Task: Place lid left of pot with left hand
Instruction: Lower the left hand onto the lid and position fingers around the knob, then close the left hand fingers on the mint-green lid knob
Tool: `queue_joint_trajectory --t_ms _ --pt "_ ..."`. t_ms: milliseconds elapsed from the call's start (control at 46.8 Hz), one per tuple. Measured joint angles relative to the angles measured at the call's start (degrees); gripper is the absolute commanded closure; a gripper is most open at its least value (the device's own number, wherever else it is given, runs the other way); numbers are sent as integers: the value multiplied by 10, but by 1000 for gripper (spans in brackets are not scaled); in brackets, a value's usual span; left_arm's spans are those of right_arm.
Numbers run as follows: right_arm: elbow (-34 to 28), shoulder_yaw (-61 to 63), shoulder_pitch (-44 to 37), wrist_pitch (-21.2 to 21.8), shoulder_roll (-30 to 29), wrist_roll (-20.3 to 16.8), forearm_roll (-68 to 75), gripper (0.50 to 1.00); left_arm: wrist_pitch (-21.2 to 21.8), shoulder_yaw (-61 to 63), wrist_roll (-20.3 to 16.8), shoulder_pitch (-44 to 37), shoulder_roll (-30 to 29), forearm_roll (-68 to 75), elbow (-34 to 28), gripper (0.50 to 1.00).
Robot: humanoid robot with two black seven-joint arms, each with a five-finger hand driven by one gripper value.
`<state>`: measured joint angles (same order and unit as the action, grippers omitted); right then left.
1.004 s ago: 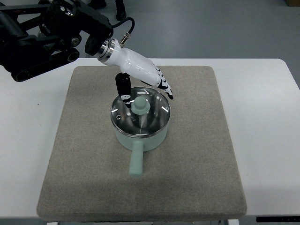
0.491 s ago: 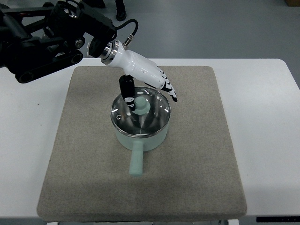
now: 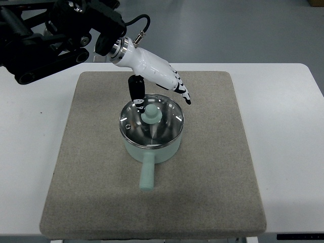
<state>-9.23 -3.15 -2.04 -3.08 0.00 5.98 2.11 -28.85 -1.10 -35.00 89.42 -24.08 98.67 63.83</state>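
Pot (image 3: 152, 147): glass lid (image 3: 152, 124) on, contents unclear | left robot hand (image 3: 157, 81): fingers spread, empty, over knob (image 3: 151, 113)

Glossy glass lid (image 3: 152, 119); matt cloth mat (image 3: 212, 167); glossy plastic robot hand (image 3: 154, 73)

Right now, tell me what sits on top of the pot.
A glass lid with a mint knob covers the pot. The left hand hovers above its far rim, fingers open. Reflections hide whatever lies inside.
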Motion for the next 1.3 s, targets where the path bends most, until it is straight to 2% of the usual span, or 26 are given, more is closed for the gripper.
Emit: queue_joint_trajectory --t_ms 641,747,811,897,1302 --pt "0 0 0 0 0 0 0 576 -2 1 0 0 0 24 6 523" --pt "0 0 0 0 0 0 0 576 -2 2 0 -3 0 23 6 551" --pt "0 0 0 0 0 0 0 576 -2 3 0 -5 0 23 6 606" --pt "0 0 0 0 0 0 0 576 -2 4 0 -6 0 23 6 634" --pt "0 0 0 0 0 0 0 576 -2 5 0 -7 0 23 5 613"
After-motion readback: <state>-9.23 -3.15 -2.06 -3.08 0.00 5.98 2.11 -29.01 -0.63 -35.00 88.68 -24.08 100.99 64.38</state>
